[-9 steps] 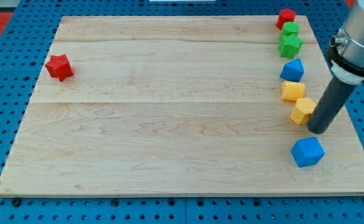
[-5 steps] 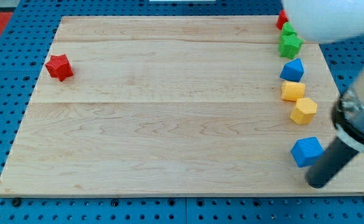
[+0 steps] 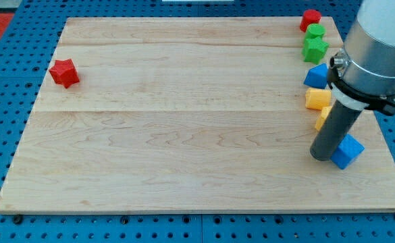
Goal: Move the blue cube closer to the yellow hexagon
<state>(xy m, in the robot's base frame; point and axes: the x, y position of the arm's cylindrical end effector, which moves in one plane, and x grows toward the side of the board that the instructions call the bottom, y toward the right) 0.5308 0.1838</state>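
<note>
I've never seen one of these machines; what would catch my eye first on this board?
First, the thick dark rod coming down at the view's right, my tip resting on the wooden board right beside the blue cube, on its left. Above it, a column of small blocks runs up the right edge; the rod partly hides the yellow hexagon. Far off at the view's left sits a lone red star-shaped block.

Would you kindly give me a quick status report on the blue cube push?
My tip down on the board, touching the blue cube on its left side. Yellow hexagon just above, partly hidden by the rod. Nothing between them but the rod.
</note>
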